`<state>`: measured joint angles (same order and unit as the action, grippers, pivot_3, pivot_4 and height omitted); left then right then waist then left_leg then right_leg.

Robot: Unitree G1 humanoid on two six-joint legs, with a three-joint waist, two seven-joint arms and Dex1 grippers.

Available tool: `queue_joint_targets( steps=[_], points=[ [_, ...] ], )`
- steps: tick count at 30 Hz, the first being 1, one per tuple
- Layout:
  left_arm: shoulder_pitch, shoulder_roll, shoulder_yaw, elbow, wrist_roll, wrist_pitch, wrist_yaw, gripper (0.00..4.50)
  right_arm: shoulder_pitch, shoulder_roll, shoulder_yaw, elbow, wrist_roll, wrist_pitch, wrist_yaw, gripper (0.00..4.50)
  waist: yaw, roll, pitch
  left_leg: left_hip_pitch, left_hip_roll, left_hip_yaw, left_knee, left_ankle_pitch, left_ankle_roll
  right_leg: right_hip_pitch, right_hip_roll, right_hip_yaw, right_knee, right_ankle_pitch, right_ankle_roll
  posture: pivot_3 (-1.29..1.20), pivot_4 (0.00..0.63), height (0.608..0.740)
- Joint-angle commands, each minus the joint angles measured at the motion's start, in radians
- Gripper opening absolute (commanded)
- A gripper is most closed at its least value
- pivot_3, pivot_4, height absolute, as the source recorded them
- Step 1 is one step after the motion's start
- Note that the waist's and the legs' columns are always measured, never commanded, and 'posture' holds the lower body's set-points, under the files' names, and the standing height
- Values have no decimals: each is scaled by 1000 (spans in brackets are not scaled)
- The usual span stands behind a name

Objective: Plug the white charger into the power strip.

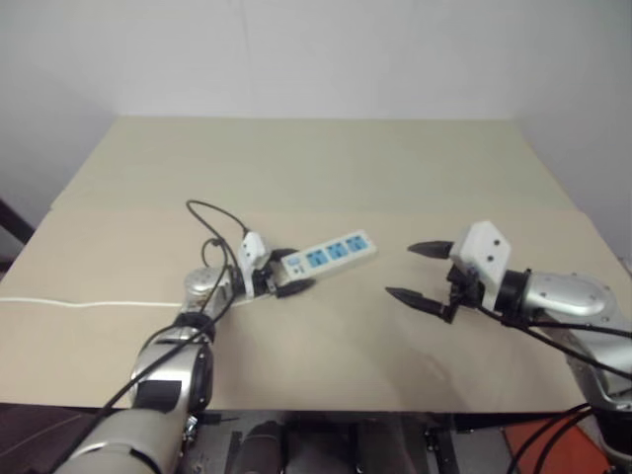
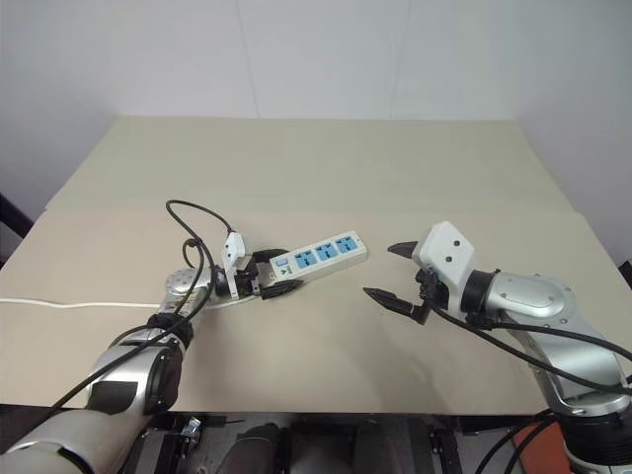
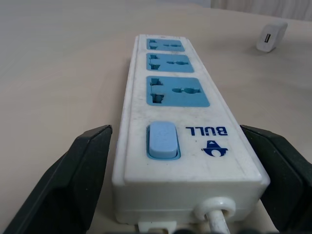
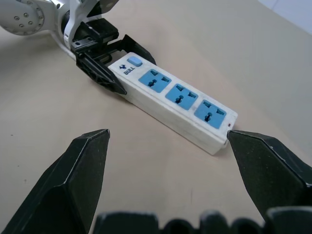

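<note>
From my seat at the controls, closest in I've got the left gripper (image 2: 265,274) spread wide, one black finger on each side of the switch end of the power strip (image 2: 318,254), not pinching it as far as I can see. In the left wrist view there's a gap only between the left finger and the strip's side, with the pale blue switch (image 3: 162,140) right in front and the thin white cord (image 1: 59,302) coming out of that end and trailing off across the table (image 1: 326,168) toward the robot's left edge. Over on the right, the right gripper (image 1: 419,273) hangs above the tabletop, jaws wide and holding nothing, aimed at the strip's far end. The strip lies flat, three blue socket faces up, all unoccupied. Farther back, the white charger (image 3: 271,37) sits on the table past the strip's far end, apart from it.
</note>
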<state>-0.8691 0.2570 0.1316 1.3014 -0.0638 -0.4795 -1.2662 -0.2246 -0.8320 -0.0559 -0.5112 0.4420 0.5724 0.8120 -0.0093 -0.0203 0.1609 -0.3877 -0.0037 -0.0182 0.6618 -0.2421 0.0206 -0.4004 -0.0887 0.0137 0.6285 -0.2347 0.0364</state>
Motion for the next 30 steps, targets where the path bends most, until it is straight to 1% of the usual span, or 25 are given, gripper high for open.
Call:
queue_joint_targets(
  steps=[1, 2, 4, 7, 10, 12, 14, 16, 19, 23, 26, 30],
  points=[
    [12, -9, -7, 3, 8, 9, -13, 4047, -15, -1, -18, -12, -8, -29, 4, 4500, 1, 0, 0, 0, 0, 0, 0, 0, 0, 0, 0, 0, 0, 0, 0, 0, 150, 740],
    [12, -7, -12, 3, 13, 8, -14, 3885, -12, -2, -20, -15, -9, -30, 5, 4500, 1, 0, 0, 0, 0, 0, 0, 0, 0, 0, 0, 0, 0, 0, 0, 0, 150, 740],
    [8, -2, -29, 4, 33, 7, -16, 3342, -6, -5, -25, -20, -11, -27, 4, 4500, 2, 0, 0, 0, 0, 0, 0, 0, 0, 0, 0, 0, 0, 0, 0, 0, 150, 740],
    [2, 6, -49, 2, 54, 4, -12, 3308, -3, -20, -36, -28, -6, -2, 5, 4500, 3, 0, 0, 2, 0, 0, 0, 0, 0, 3, 0, 0, 0, 0, 0, 0, 150, 740],
    [-4, 16, -66, -3, 63, -10, -34, 3308, -26, -83, -28, -39, -9, 67, 19, 4500, 4, 0, 0, 3, 0, 0, 0, 0, 0, 3, 0, 0, -1, 0, 0, 0, 150, 740],
    [-12, 24, -80, -13, 63, -18, -91, 3308, -105, -193, 34, -33, -31, 192, 47, 4500, 3, 0, 0, 3, 0, 0, 0, 0, 0, 4, 0, -1, -1, 0, 0, 0, 150, 740],
    [-18, 27, -82, -24, 48, -15, -157, 3308, -196, -288, 123, -6, -73, 269, 91, 4500, -1, 1, 0, 2, 0, 0, 1, 0, 0, 2, 0, 0, 0, 0, 0, 0, 150, 740],
    [-21, 24, -81, -35, 32, -15, -207, 3308, -282, -334, 211, 35, -114, 314, 125, 4500, -3, 0, 0, 2, 1, 0, 0, 0, 0, 1, 0, -1, 0, 0, 0, 0, 150, 740],
    [-16, 12, -84, -51, 20, -20, -255, 3308, -421, -384, 380, 101, -203, 379, 217, 4500, -2, 0, 0, -2, 1, 0, 0, 0, 0, -2, 1, 0, 0, 0, 0, 0, 150, 740],
    [-6, -4, -102, -80, 6, 1, -334, 3308, -587, -369, 568, 195, -316, 403, 338, 4500, -2, 1, 0, -5, 0, 0, 1, 0, 0, -4, 0, 0, -1, 0, 0, 0, 150, 740],
    [9, -1, -156, -119, 2, 11, -348, 3308, -654, -339, 673, 276, -407, 365, 398, 4500, -2, 1, 0, -6, 0, 0, 2, 0, 0, -5, 0, -1, -1, 0, 0, 0, 150, 740],
    [32, -12, -166, -164, -36, 18, -348, 3308, -674, -296, 723, 391, -497, 276, 437, 4500, 3, 1, 0, -6, 0, -1, 2, 0, 0, -5, -1, -1, -1, 0, 0, 0, 150, 740]
  ],
)
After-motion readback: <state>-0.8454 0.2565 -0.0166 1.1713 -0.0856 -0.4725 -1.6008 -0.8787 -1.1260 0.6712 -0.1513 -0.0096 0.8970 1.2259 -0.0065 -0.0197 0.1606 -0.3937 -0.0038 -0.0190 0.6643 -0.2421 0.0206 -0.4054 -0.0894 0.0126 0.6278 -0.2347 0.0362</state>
